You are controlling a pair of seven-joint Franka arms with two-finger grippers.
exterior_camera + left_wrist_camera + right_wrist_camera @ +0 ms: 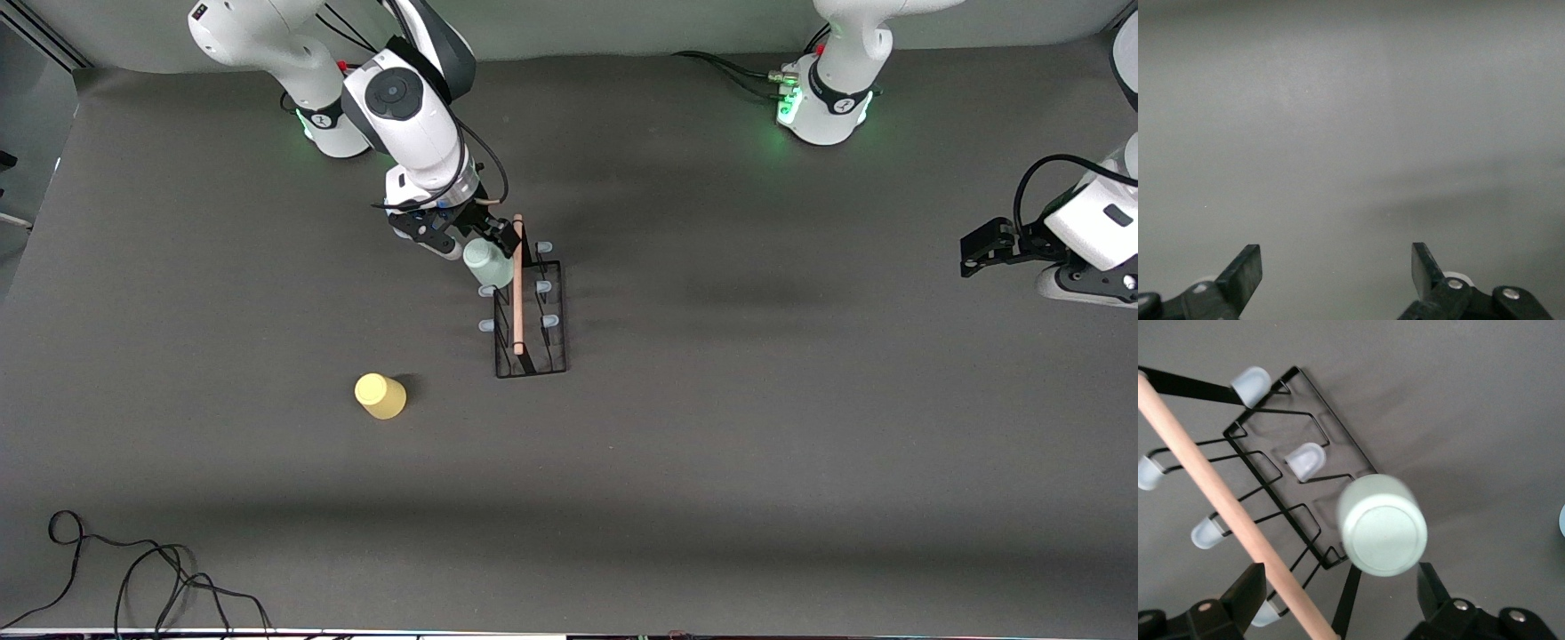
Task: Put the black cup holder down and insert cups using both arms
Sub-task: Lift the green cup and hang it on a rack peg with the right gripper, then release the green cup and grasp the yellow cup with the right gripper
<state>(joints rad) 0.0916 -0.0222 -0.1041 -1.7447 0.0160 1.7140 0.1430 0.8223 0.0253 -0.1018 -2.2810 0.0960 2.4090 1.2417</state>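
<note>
The mint green cup [487, 262] sits on a peg at the black cup holder's [531, 366] 11 o'clock corner. The right gripper [1339, 577], spread wide around the cup, should back off straight without brushing it. The left gripper [1337, 257] waits, also wide, at its own table end. The yellow cup [380, 396] stands at the holder's 8 o'clock.

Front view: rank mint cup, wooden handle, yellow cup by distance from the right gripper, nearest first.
1. mint green cup: on a cup holder peg at the right gripper.
2. wooden rod handle: beside that cup, atop the holder.
3. yellow cup: on the table, nearer the front camera.
</note>
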